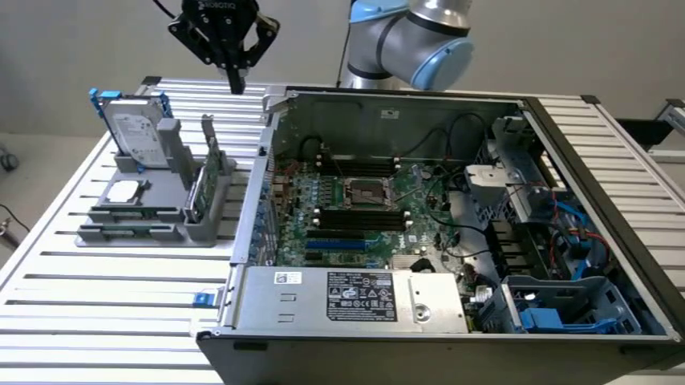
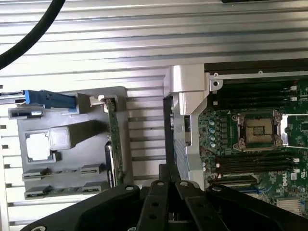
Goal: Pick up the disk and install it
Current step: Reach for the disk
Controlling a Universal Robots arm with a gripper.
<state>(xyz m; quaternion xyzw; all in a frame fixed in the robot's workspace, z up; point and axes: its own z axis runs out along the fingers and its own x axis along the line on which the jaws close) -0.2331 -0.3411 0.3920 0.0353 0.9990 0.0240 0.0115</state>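
Gripper [image 1: 233, 83] pressed together, empty, hovering above and apart from disk [image 1: 139, 132] standing upright in grey holder [image 1: 150, 218] beside open case [image 1: 396, 95]; probably stiff, fairly heavy, shock-sensitive, best pinched across blue carrier [image 1: 96, 98] edges.

Bright, even light (soft shadows throughout)

You're looking at a ribbed aluminium bench [image 1: 107, 305] with a grey plastic rack [image 1: 204, 228] on the exterior view's left. In it, a small silver square chip [image 1: 127, 191] lies flat and a thin green circuit stick [image 1: 201, 192] stands on edge. Just beside it, an open black computer case [image 1: 428, 357] shows its green motherboard [image 1: 423, 210] and boxy grey power supply [image 1: 354, 298].
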